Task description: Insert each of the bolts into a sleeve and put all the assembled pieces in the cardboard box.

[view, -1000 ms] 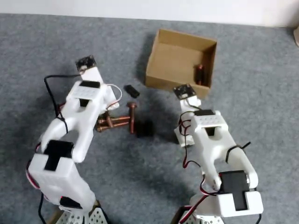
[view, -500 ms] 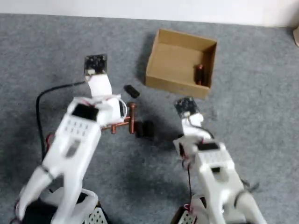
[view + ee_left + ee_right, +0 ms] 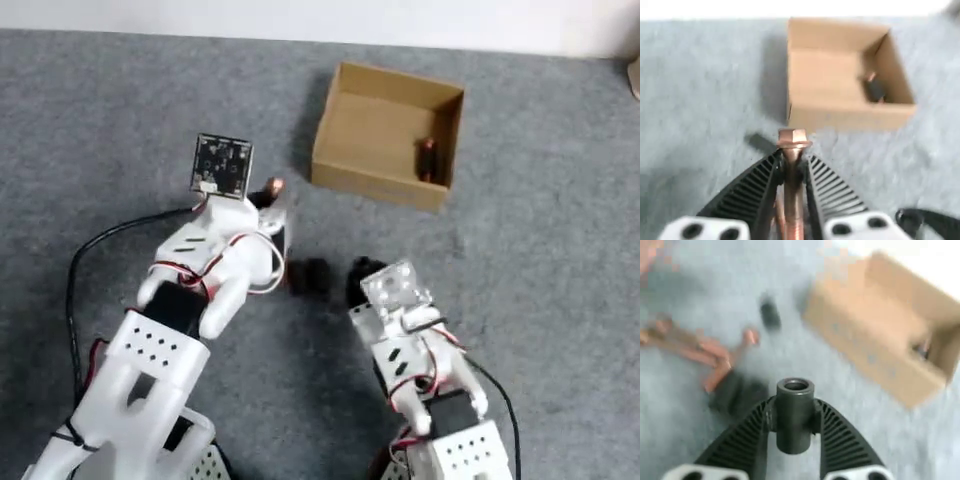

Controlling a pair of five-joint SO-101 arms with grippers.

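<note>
Left gripper (image 3: 791, 162): fingers (image 3: 752, 187) closed on a copper bolt (image 3: 793, 140), head outward, near the cardboard box (image 3: 372, 183). Right gripper (image 3: 794, 412): fingers closed on a black sleeve (image 3: 795, 432), bore mouth clear of them. Insertion likely goes best with bolt axis and bore aligned before any push.

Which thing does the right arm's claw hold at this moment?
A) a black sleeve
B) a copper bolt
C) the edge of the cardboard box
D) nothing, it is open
A: in the right wrist view the right claw is shut on a black sleeve with its open end showing, while the copper bolt sits in the left claw.
</note>
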